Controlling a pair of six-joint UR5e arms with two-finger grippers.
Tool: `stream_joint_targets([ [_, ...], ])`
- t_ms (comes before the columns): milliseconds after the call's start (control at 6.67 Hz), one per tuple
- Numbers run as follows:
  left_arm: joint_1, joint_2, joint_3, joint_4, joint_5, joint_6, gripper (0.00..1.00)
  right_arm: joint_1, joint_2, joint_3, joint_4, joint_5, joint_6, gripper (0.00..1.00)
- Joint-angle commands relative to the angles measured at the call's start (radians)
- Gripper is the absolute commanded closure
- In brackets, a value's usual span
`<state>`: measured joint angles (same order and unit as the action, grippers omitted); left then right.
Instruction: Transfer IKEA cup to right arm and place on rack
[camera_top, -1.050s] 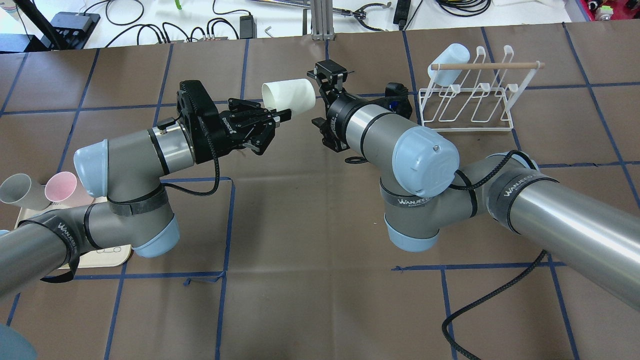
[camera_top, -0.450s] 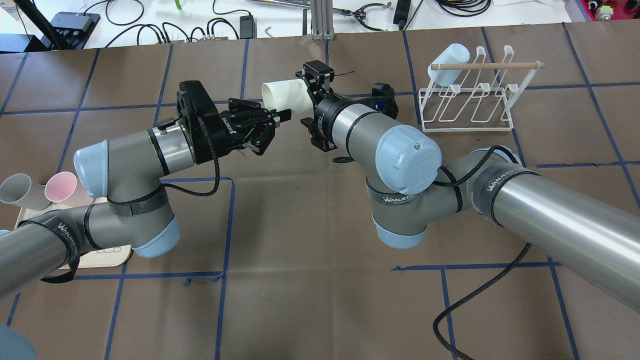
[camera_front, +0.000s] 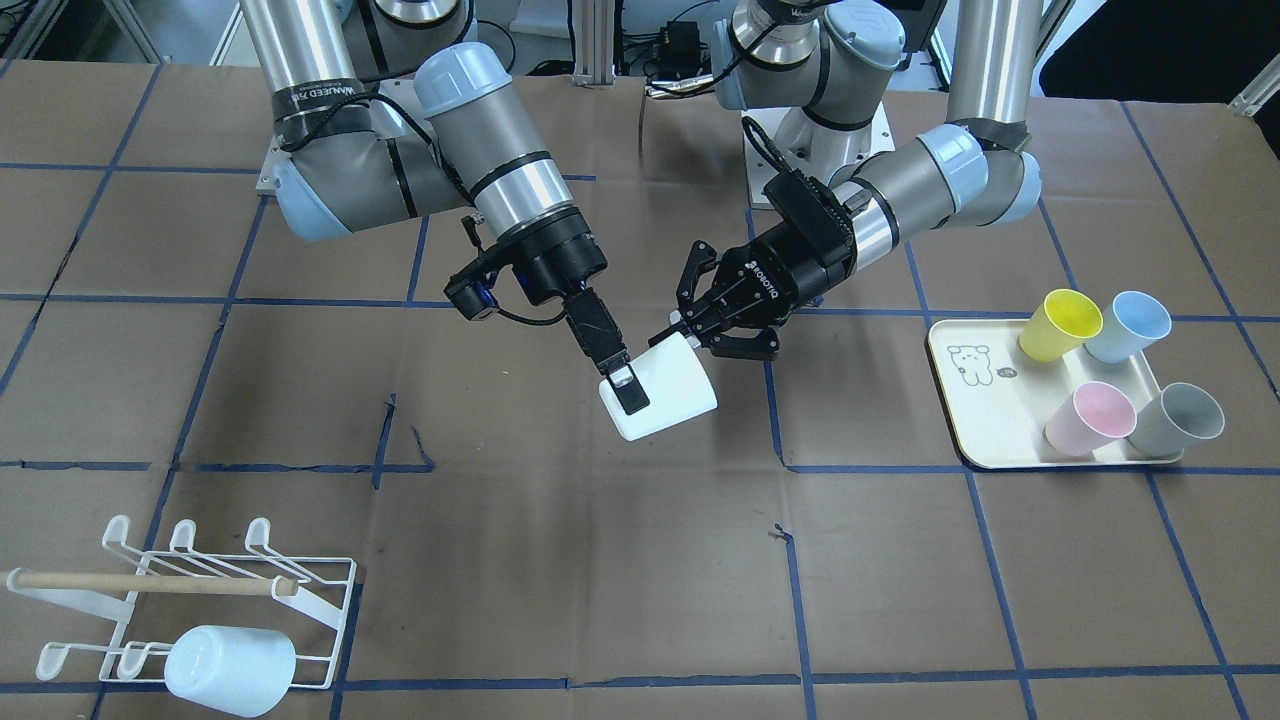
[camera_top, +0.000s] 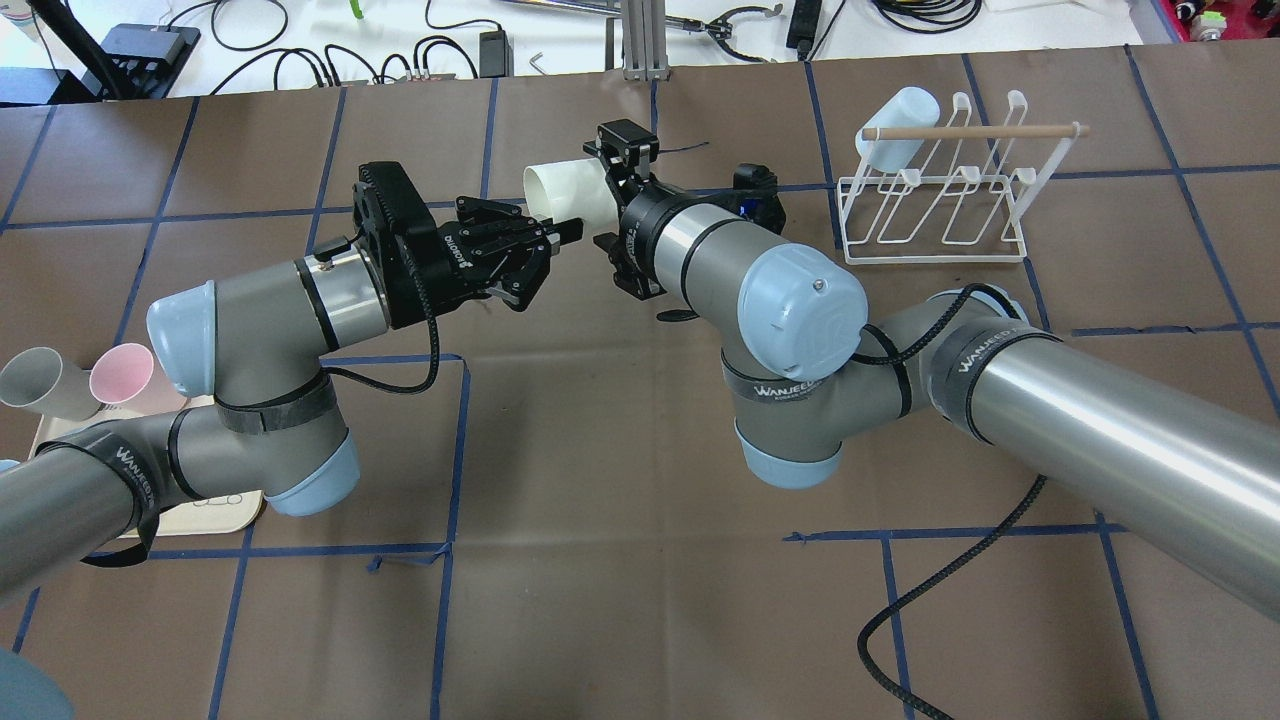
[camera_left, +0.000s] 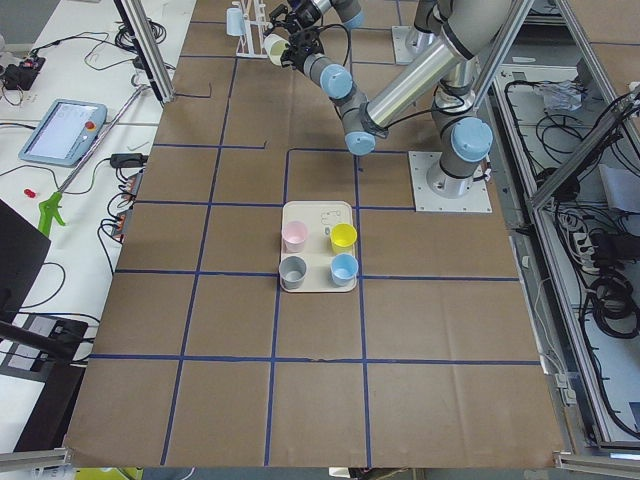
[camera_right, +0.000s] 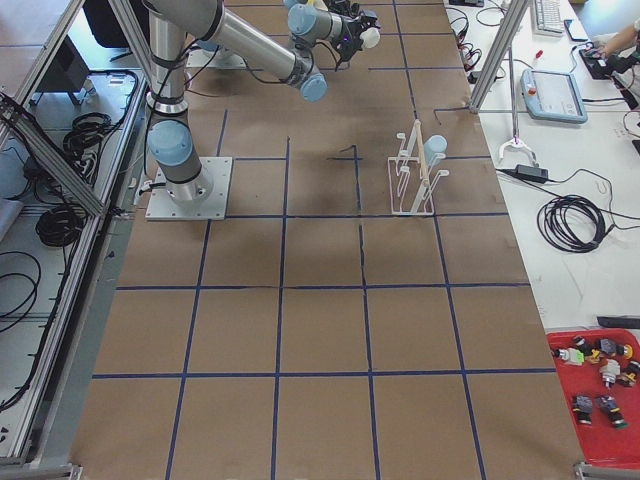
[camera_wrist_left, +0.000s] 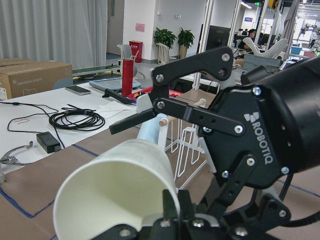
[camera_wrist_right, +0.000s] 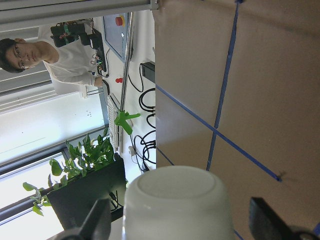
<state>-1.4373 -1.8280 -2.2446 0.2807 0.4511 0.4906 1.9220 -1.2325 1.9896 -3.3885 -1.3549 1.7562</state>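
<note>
1. The white plastic cup (camera_front: 665, 385) hangs in mid-air above the brown paper-covered tabletop (camera_front: 560, 600), its rim pinched by the left claw (camera_front: 685, 338).
2. The right claw (camera_front: 640, 392) straddles the cup's base, released and not touching it. It should clench squarely before the left lets go.
3. The white wire rack (camera_front: 150, 582) stands well apart. A pale blue cup (camera_front: 230, 668) already sits on one prong and should be avoided.

The white IKEA cup (camera_top: 568, 188) hangs on its side above the counter. In the overhead view its mouth faces 9 o'clock, with the rim pinched by the left end effector (camera_front: 680, 335). The silver-grey right arm (camera_top: 1090, 430) reaches in from 4 o'clock, and the right end effector (camera_top: 612, 195) straddles the cup's base, fingers spread. The white wire rack (camera_top: 940, 195) stands at the cup's 3 o'clock.
</note>
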Motion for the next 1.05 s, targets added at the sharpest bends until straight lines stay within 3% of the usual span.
stream_joint_targets([
  [0,0.000,-0.001,-0.001,0.006,0.000,-0.001,0.93,0.006,0.010,-0.012,0.000,-0.001,0.000,0.03],
  [300,0.000,0.001,0.000,0.006,0.001,-0.001,0.92,0.006,0.013,-0.017,0.000,-0.001,0.000,0.04],
  [450,0.000,0.001,0.000,0.006,0.000,-0.001,0.92,0.006,0.011,-0.017,0.000,-0.001,0.000,0.13],
  [900,0.000,0.001,0.000,0.006,0.001,-0.001,0.91,0.006,0.010,-0.012,-0.003,0.014,-0.011,0.51],
])
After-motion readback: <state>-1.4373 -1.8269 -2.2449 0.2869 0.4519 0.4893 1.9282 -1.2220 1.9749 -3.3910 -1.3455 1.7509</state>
